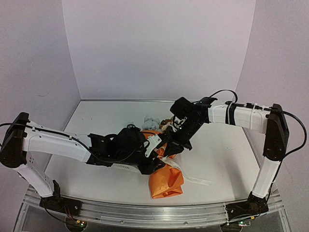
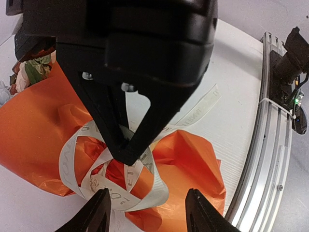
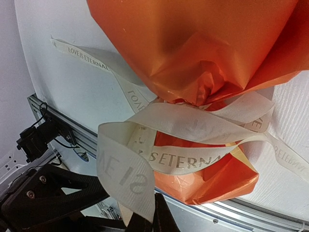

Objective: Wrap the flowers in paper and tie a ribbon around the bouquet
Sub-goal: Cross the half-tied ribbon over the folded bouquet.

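The wrapping looks done. The flowers sit inside the paper, which is gathered to a pinched neck, and the bouquet lies on its side on the worktop, blooms to the far side and narrow end toward the arms.

The tying is under way but, by my reading, not finished. The ribbon goes round the neck in several slack, crossing loops. One tail runs out flat across the worktop on the left and another trails off on the right. I cannot make out a snug knot or a bow.

The right claw is pinched together on a strand of ribbon just above the neck; its own wrist view shows that strand running down between its fingers. The left claw stands apart, gripping nothing, with its fingers on either side of the loops near the neck.

What seems left is to draw the loops tight, fix the knot and let go of the ribbon.
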You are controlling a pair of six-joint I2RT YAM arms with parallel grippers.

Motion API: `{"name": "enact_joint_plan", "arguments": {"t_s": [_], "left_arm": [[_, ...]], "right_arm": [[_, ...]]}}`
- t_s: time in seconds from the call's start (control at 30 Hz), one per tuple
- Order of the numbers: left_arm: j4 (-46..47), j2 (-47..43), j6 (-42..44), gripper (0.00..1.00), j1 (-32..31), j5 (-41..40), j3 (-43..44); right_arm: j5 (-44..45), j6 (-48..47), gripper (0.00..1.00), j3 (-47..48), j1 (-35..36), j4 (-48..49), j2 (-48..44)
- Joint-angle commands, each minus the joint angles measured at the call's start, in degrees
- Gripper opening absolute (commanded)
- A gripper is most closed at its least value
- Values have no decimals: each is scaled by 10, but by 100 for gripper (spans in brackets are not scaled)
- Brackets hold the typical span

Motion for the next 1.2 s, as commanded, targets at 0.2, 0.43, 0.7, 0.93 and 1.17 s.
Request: {"name": "enact_joint_plan", "arguments": {"t_s": [0.2,0.43,0.7,0.93,1.17], "left_arm": [[-6,26,42,46,0,-32,52],[-4,44,52,31,0,-10,68],[4,46,39,0,5,-17,64],[81,-7,-12,0,23,-42,2],[105,-31,-45,0,44,-39,-23]], "right_arm": [[-1,3,0,22,6,-16,-24],[1,1,0,19,8,-18,-26],[34,-35,9,-4,8,-18,-61],[90,-106,38,-58,8,-13,-125],[153,-188,55,-198,8,121,-208]]}}
